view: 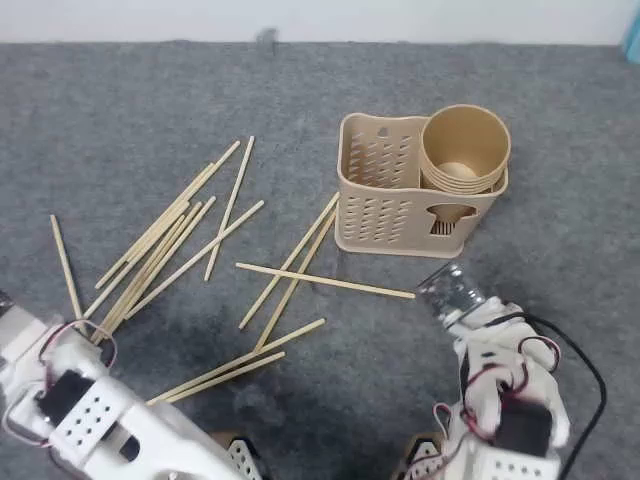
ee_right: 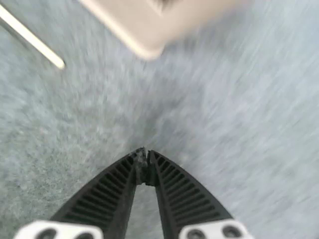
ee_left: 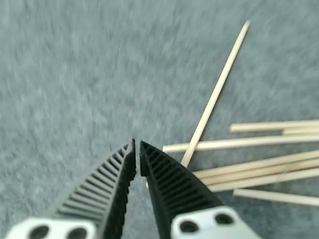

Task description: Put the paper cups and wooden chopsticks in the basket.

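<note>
2 arms: both at the near edge of the high view, left arm (view: 90, 415) in the lower-left corner, right arm (view: 495, 345) lower right, well apart.
left gripper (ee_left: 137, 145): fingers pressed almost together, hairline slit at the tips, nothing pinched. Hangs over bare carpet (view: 150, 120) just beside the near ends of the main bundle (view: 150, 255).
right gripper (ee_right: 145, 152): tips touching, nothing pinched. Low over the carpet just in front of the basket (view: 385, 215), on its cup side.
basket: beige, slotted walls, two compartments, upright, right of centre.
paper cups (view: 465, 150): nested stack, upright in the compartment on the right arm's side; top rim stands above the basket rim.
chopsticks (view: 229, 209): all flat on the carpet, outside the basket.
main bundle: fanned diagonally left of centre, several overlapping.
lone stick (view: 66, 270): far left, just beside the bundle; its near end lies close to the left gripper's tips.
diagonal pair (view: 295, 253): between bundle and basket, upper ends at the basket's front corner; touching or not, cannot tell.
long stick (view: 325, 281): lies across that pair, one end near the right gripper.
low pair (view: 235, 363): side by side, between the two arms.
</note>
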Motion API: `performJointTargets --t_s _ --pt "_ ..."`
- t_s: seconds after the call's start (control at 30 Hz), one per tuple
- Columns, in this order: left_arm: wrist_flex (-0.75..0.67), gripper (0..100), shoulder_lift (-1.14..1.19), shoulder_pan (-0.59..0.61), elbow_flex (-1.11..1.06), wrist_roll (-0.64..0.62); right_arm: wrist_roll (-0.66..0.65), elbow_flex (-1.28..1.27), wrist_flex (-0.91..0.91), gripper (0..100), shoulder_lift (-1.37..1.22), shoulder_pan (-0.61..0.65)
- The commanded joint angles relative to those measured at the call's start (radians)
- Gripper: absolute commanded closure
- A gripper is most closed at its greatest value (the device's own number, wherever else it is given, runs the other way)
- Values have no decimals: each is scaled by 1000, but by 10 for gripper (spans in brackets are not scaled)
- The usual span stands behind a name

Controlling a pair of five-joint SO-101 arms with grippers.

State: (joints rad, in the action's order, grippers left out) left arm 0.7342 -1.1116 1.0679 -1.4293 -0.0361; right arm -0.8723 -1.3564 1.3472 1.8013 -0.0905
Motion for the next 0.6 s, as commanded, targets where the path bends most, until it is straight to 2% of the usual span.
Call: performJointTargets --t_s 0.0,0.13,0.27,0.33,0.47,0.57 --pt "-40 988 -23 34 -1 8 -21 209 74 989 -1 182" --pt "-44 988 -21 40 -1 8 49 330 81 989 -125 397" --pt "-43 977 -20 28 8 -43 146 480 45 988 -426 564" --pt "-41 935 -5 18 13 -75 184 563 35 988 -585 659" --pt "-69 851 117 18 67 -112 215 687 -1 988 -842 843" --pt "-107 837 264 20 128 -112 215 740 -74 987 -992 934"
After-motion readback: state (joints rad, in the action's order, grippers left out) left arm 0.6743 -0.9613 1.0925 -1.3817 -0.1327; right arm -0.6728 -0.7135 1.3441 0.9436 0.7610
